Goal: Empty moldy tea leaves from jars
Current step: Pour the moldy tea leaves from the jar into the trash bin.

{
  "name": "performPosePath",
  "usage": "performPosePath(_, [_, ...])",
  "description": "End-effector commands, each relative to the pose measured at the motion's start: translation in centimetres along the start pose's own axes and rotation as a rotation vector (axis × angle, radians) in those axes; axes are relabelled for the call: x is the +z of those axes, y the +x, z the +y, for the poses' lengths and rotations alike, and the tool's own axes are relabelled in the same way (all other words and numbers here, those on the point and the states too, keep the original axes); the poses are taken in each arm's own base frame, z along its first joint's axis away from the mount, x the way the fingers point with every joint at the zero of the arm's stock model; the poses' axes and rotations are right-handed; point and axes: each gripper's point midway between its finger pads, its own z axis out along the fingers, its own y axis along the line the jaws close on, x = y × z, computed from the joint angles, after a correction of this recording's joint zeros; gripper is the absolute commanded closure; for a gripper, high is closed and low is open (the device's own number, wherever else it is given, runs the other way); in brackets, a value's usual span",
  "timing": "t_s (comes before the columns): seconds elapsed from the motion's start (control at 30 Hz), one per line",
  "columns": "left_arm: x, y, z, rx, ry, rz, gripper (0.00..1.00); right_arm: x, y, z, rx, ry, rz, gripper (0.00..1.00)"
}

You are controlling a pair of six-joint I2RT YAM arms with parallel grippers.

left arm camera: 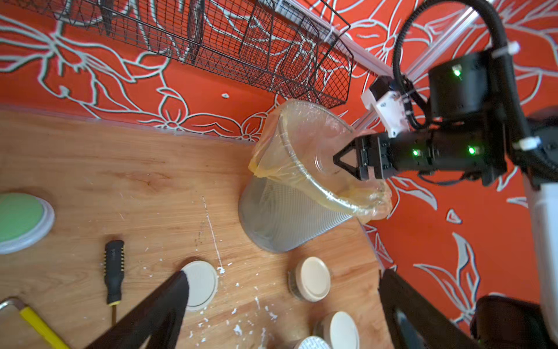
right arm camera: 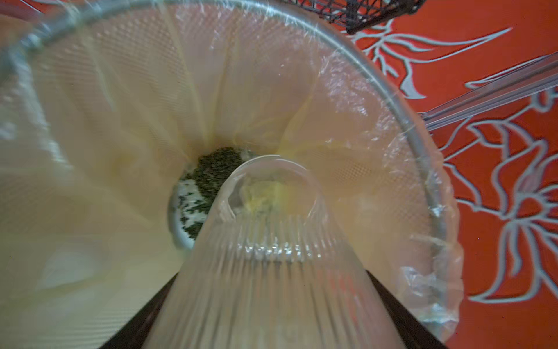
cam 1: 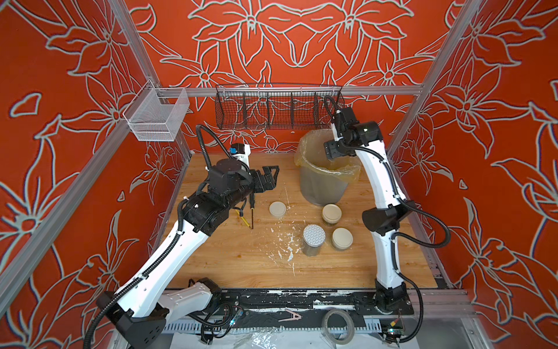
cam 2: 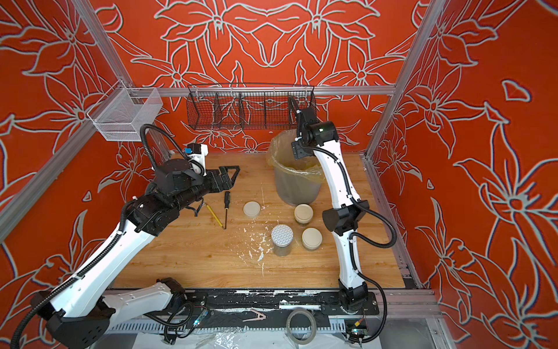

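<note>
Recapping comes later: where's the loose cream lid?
In a top view, the loose cream lid lies on the table, screwdriver to its left, nearest lidded jar to its right, near the bin's base.

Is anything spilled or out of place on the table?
No tea is spilled: the tea leaves lie at the bottom of the bin. White flecks are scattered on the table, and a screwdriver lies near a loose lid.

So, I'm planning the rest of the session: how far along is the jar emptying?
Done: one lid lies loose on the table, and tea leaves sit at the bottom of the bin. In hand: the right gripper holds the clear jar tipped into the bin; it looks empty. The left gripper is open, holding nothing. Left: three jars are still lidded.
</note>
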Motion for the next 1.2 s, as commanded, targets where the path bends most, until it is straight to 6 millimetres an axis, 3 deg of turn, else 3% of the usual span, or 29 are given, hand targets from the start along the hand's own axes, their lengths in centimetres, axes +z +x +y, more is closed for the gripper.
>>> performPosePath(0.0, [0.4,1.6,-0.6,0.153,0.06,0.049,0.03,-3.7,-2.9,-0.6,-0.118,0.175,-0.143,1.0])
performPosePath(0.1, [0.5,1.7,-1.5,0.206,0.12,0.039,0.03,-4.5,-3.5,1.7,0.104,-0.204,-0.174,1.0])
performPosePath(0.13, [0.4,1.7,-1.8,0.227,0.136,0.029,0.03,-4.2,-3.6,0.7,0.175,-0.206,-0.171,1.0])
performPosePath(0.2, [0.5,1.6,-2.7,0.285,0.188,0.007,0.02,-4.2,-3.5,-1.7,0.091,0.031,-0.19,1.0])
performPosePath(0.23, [0.6,1.4,-3.3,0.329,0.22,-0.013,0.02,-4.0,-2.9,-1.6,0.028,0.086,-0.163,1.0])
performPosePath(0.3, [0.9,1.0,-4.5,0.433,0.284,-0.054,0.01,-4.5,-2.0,0.7,0.071,-0.119,-0.124,1.0])
performPosePath(0.37, [1.6,0.6,-5.9,0.564,0.346,-0.096,0.01,-5.7,-2.3,1.1,0.193,-0.29,-0.129,1.0])
performPosePath(0.53, [4.1,-0.7,-10.1,0.878,0.52,-0.195,0.03,-9.9,-3.5,0.5,0.246,-0.382,-0.236,1.0])
performPosePath(0.7, [7.3,-0.4,-13.8,1.171,0.707,-0.293,0.03,-13.5,-3.6,-0.1,0.277,-0.435,-0.295,1.0])
performPosePath(0.87, [11.0,-1.3,-15.4,1.264,0.745,-0.377,0.03,-16.2,-3.5,0.4,0.283,-0.525,-0.324,1.0])
performPosePath(1.17, [15.7,-2.8,-17.3,1.324,0.713,-0.472,0.03,-17.6,-2.4,1.1,0.261,-0.59,-0.308,1.0])
